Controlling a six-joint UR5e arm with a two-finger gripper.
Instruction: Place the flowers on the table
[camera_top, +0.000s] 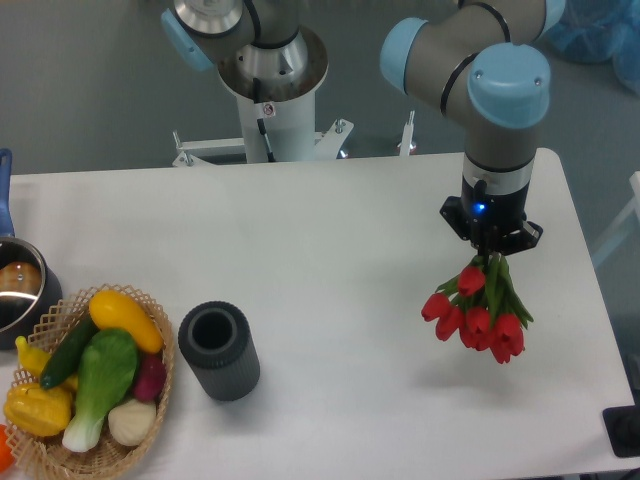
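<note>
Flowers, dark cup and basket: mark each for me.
flowers (478, 322), fixed camera, on a red bloom
dark cup (218, 352), fixed camera, on its outer side
basket (166, 384), fixed camera, on its right rim

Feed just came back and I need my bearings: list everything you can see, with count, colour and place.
flowers: one bunch, red tulips with green stems, hanging heads down from the gripper over the right side of the table
table: one, white, fills most of the view
cup: one, dark grey, ribbed, open top, left of centre near the front
basket: one, tan wicker, front left corner
toy vegetables: several, yellow, green, purple and white, piled in the basket
pot: one, metal with a blue handle, left edge, partly cut off
arm: one, grey with light blue joints, reaching over the right side
gripper: one, black, shut on the stems
</note>
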